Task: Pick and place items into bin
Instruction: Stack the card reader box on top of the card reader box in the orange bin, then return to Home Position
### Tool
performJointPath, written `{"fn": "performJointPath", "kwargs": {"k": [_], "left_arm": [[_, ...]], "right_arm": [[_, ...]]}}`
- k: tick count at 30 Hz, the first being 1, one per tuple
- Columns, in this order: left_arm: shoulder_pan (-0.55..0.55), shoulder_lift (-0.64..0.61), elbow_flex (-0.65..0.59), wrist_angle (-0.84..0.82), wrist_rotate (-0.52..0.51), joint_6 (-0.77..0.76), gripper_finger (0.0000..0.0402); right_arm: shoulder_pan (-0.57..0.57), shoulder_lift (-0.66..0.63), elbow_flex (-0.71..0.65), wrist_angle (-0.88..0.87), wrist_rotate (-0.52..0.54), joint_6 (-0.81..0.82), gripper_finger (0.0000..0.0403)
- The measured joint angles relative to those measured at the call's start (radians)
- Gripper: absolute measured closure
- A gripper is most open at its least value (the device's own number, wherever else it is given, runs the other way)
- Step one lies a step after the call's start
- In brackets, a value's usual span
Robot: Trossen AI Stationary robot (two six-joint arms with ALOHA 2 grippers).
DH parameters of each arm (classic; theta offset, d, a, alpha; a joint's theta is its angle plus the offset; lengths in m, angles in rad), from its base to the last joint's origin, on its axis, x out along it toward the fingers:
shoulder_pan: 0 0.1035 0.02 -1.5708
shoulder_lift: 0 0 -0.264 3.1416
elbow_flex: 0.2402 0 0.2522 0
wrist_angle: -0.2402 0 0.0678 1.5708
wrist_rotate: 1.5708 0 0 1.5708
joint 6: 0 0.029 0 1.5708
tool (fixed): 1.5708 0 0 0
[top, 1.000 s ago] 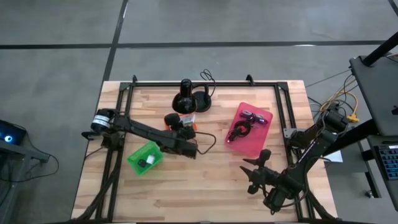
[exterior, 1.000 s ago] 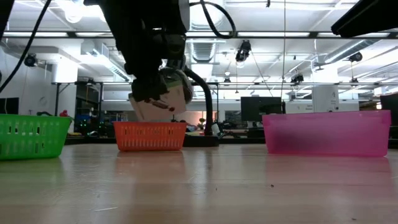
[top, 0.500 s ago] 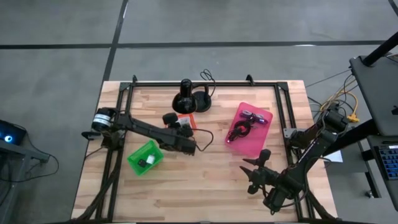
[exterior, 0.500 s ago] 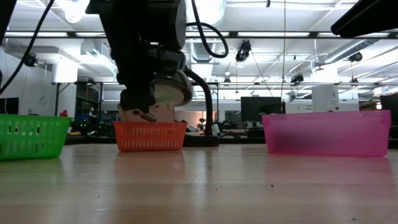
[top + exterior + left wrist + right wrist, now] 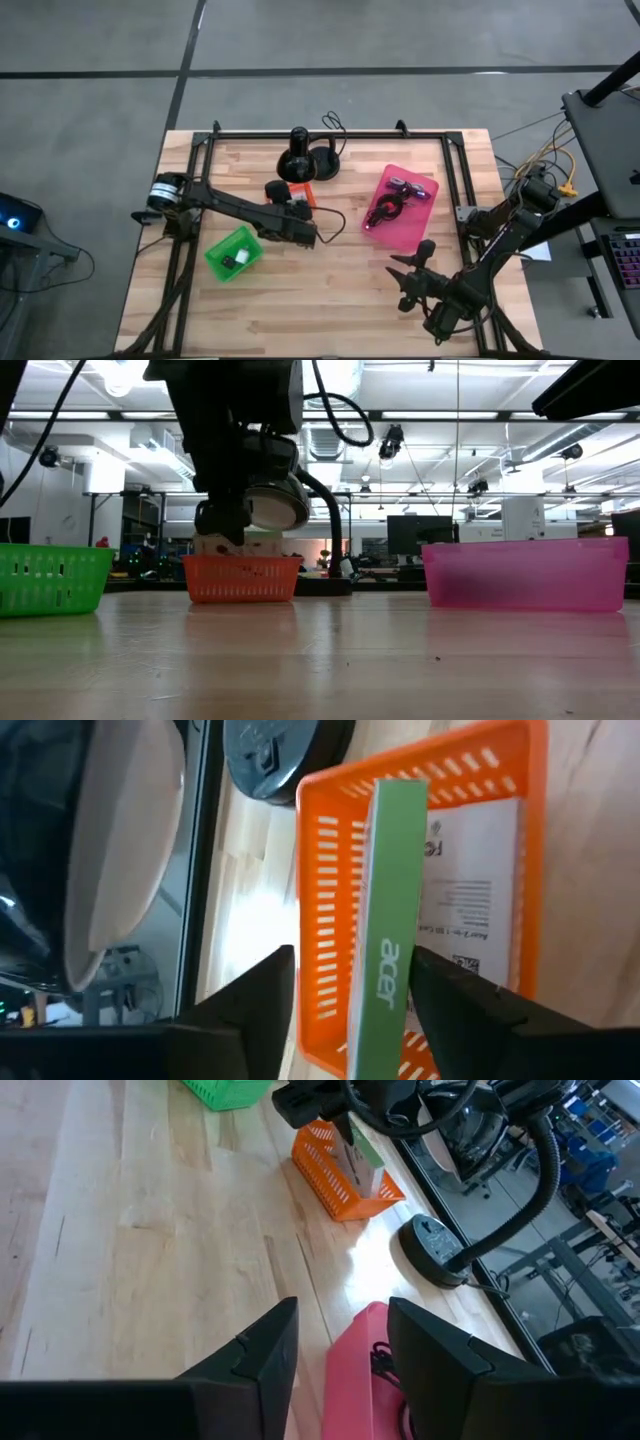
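Note:
My left gripper (image 5: pixel 295 203) hangs open over the orange bin (image 5: pixel 320 900), fingers pointing down into it. A white card with a green edge (image 5: pixel 392 910) stands on edge in the bin between the fingers. It leans over a second white printed card (image 5: pixel 475 890) lying flat on the bin's floor. In the low view its top (image 5: pixel 242 544) shows above the bin's rim. My right gripper (image 5: pixel 402 282) waits open and empty near the table's front right. My left gripper has a finger on each side of the green-edged card. One finger (image 5: pixel 455 1005) stands right beside the card's face (image 5: pixel 400 990). I cannot tell whether it touches the card. The other finger is clearly apart from it.
A pink bin (image 5: pixel 398 207) at the right holds a black coiled cable (image 5: pixel 383 212) and a purple strap (image 5: pixel 410 187). A green bin (image 5: pixel 233 253) with small items sits at the left. A black round-based stand (image 5: pixel 300 160) with a cord is behind the orange bin.
My left gripper has gone down toward the orange bin, carrying the white card from above the rim into the bin. The card now stands inside, only its top showing over the rim in the low view.

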Motion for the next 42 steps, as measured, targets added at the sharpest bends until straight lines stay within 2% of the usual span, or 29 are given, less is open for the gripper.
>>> {"fn": "performJointPath", "kwargs": {"k": [5, 12, 17, 21, 23, 26, 32, 37, 42], "left_arm": [[0.0, -0.014, 0.019, 0.0, 0.008, 0.009, 0.0204], [0.0, -0.017, 0.07, 0.002, 0.149, 0.089, 0.0201], [-0.002, -0.03, 0.092, 0.0, 0.181, 0.132, 0.0201], [-0.018, -0.071, 0.067, 0.085, 0.187, 0.182, 0.021], [-0.021, -0.117, 0.04, 0.163, 0.229, 0.211, 0.0223], [-0.019, -0.208, -0.03, 0.351, 0.358, 0.277, 0.0249], [-0.036, -0.393, -0.275, 0.893, 0.644, 0.467, 0.031], [-0.054, -0.578, -0.493, 1.141, 0.678, 0.494, 0.0358], [-0.056, -0.794, -0.688, 1.219, 0.679, 0.491, 0.0392]], "right_arm": [[0.0, 0.0, 0.0, 0.0, 0.0, 0.0, 0.026], [0.0, 0.0, 0.0, 0.0, 0.0, 0.0, 0.0257], [0.0, 0.0, 0.0, 0.002, 0.0, 0.001, 0.0262], [0.0, 0.001, 0.0, 0.015, -0.024, -0.003, 0.0264], [0.007, 0.004, 0.0, 0.024, -0.022, -0.004, 0.0264], [0.023, 0.014, 0.0, 0.029, -0.019, -0.007, 0.0264], [0.046, 0.024, -0.001, 0.027, -0.017, 0.001, 0.0264], [0.053, 0.024, -0.011, 0.028, -0.013, 0.018, 0.0268], [0.052, 0.024, -0.051, 0.029, 0.039, 0.035, 0.0274]]}}
